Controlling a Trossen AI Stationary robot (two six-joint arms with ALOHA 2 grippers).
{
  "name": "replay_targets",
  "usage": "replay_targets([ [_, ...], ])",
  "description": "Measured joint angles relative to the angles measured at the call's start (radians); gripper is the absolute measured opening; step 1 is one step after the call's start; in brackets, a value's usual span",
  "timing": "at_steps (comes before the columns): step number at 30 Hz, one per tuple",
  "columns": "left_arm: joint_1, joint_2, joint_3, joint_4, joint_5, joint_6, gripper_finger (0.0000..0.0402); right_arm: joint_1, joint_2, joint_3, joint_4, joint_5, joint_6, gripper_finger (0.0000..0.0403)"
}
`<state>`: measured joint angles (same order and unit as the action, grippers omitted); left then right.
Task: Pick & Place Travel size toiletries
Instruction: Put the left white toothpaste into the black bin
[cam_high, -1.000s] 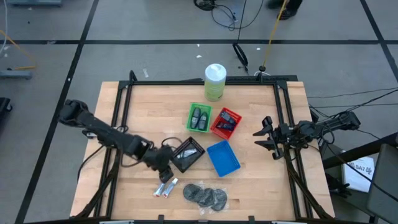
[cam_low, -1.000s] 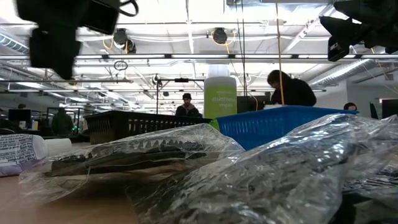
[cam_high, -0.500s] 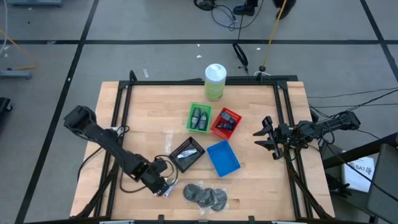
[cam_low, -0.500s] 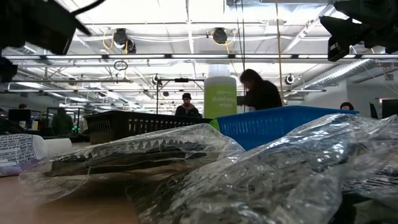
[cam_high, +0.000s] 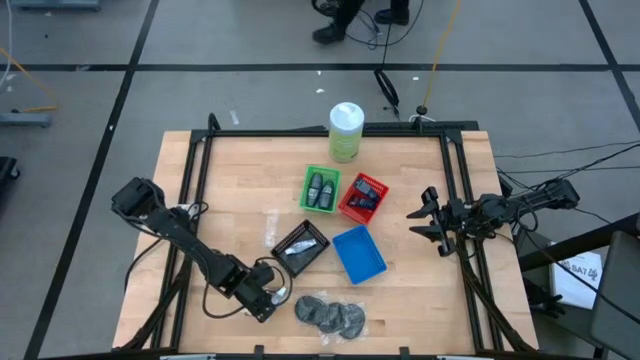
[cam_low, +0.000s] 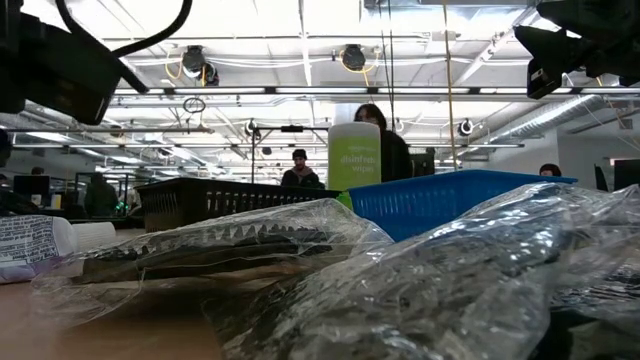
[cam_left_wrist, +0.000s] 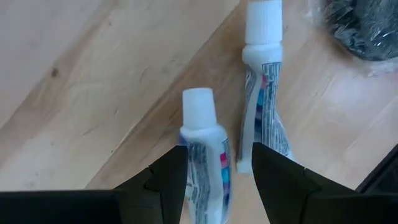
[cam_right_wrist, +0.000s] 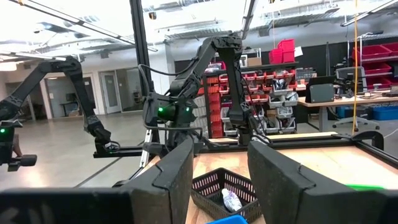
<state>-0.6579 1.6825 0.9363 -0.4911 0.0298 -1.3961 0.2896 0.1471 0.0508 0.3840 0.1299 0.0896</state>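
Note:
My left gripper (cam_high: 265, 302) is open and low over two white tubes near the table's near edge. In the left wrist view its fingers (cam_left_wrist: 217, 163) stand on either side of one tube (cam_left_wrist: 202, 146); the second tube (cam_left_wrist: 264, 102) lies beside it. A third white tube (cam_right_wrist: 231, 200) lies in the black tray (cam_high: 300, 246). Two dark grey bottles (cam_high: 320, 189) sit in the green tray. Navy packs (cam_high: 366, 195) are in the red tray. The grey discs (cam_high: 330, 313) lie in clear plastic on the table. My right gripper (cam_high: 428, 222) waits open at the right edge. My left gripper comes at the white tube from above, one finger (cam_left_wrist: 166, 180) on each side of its body (cam_left_wrist: 205, 168), lying along the tube, which rests flat on the table. Whether the fingers touch it, I cannot tell.
The blue tray (cam_high: 358, 253) stands beside the black tray. A tall pale-green canister (cam_high: 346, 130) is at the far edge. The plastic-wrapped discs (cam_low: 450, 290) fill the low view's foreground. Bare wood lies on the table's left side. People move in the room behind.
My left gripper has moved from beside the black tray toward the table's near edge and down over the two white tubes, which it now partly covers in the high view. The right arm has kept still.

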Motion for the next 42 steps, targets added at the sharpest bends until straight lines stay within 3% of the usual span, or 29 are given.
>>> replay_targets([
  [16, -0.015, 0.072, 0.005, -0.087, 0.01, -0.027, 0.0175, 0.0, 0.0, 0.0, -0.007, 0.0, -0.005, 0.0141],
  [26, 0.009, 0.069, 0.002, -0.083, -0.073, 0.013, 0.0175, 0.0, 0.0, 0.0, -0.007, 0.0, -0.005, 0.0141],
  [42, 0.011, 0.07, 0.001, -0.11, -0.007, -0.05, 0.0175, 0.0, 0.0, 0.0, -0.007, 0.0, -0.004, 0.0141],
])
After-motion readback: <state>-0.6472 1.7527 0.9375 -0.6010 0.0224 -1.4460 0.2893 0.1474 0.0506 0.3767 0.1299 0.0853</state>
